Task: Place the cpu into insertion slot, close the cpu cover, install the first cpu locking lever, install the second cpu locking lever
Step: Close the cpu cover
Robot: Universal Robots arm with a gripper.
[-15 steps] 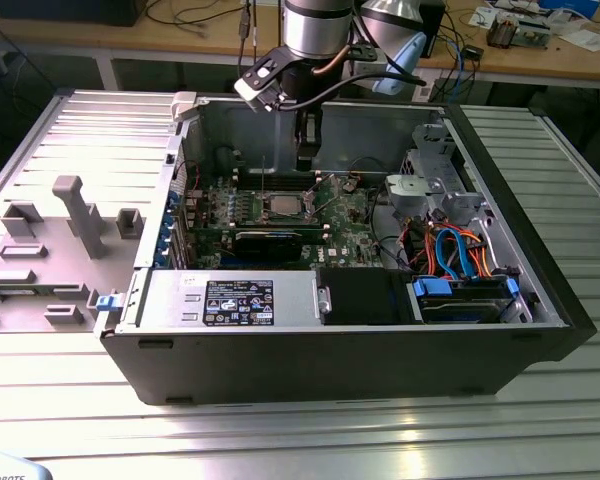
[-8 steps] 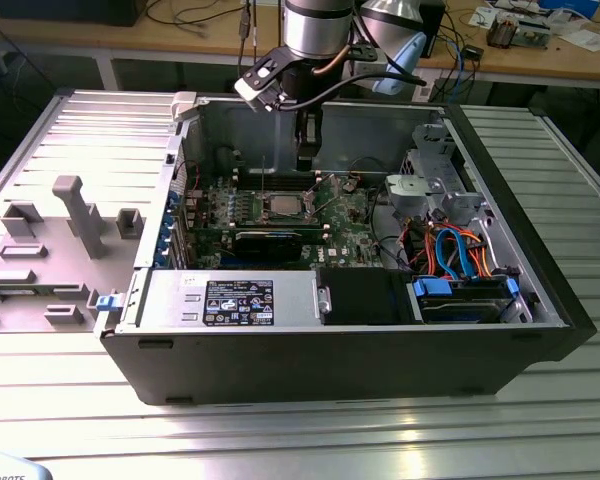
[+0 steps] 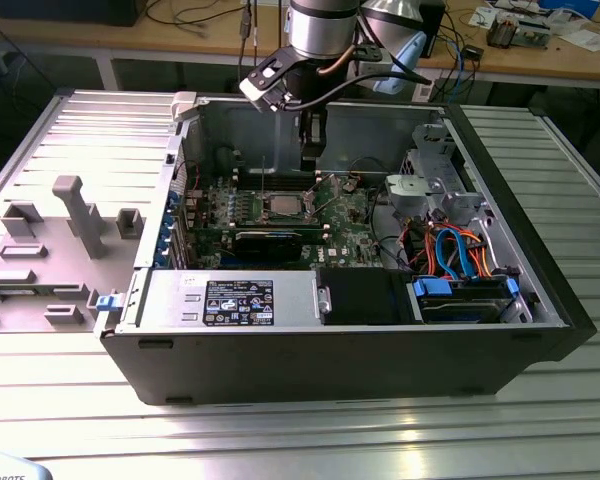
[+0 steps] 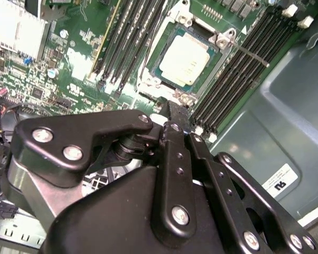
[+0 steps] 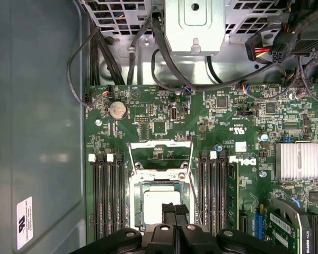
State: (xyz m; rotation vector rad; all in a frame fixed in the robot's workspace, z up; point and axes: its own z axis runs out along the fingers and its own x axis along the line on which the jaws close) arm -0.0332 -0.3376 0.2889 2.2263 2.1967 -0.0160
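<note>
Exterior view: open PC case [image 3: 330,360] on its side on a slatted metal table [image 3: 280,440], arm [image 3: 322,25] coming in at 12 o'clock. Green motherboard [image 3: 352,215] lies flat on the case floor. Cpu [image 3: 281,207] sits mid-board, with the power supply [image 3: 230,298] at its 7 o'clock and the orange and blue drive cables [image 3: 460,250] at its 3 o'clock. Gripper [image 3: 311,160] hangs at 1 o'clock of the cpu, clear of the board, fingers pinched together with nothing between them.

First wrist view: cpu [image 5: 158,206] lies in the insertion slot [image 5: 139,207], flat, silver lid up. It's square, so no real long axis; its edges run parallel to the memory slots [image 5: 107,196]. The cpu cover [image 5: 160,143] is swung off the chip, on the coin-cell [image 5: 117,109] side.

Second wrist view adds a thin wire lever [image 4: 250,53] running out from the socket corner across the memory slots.
</note>
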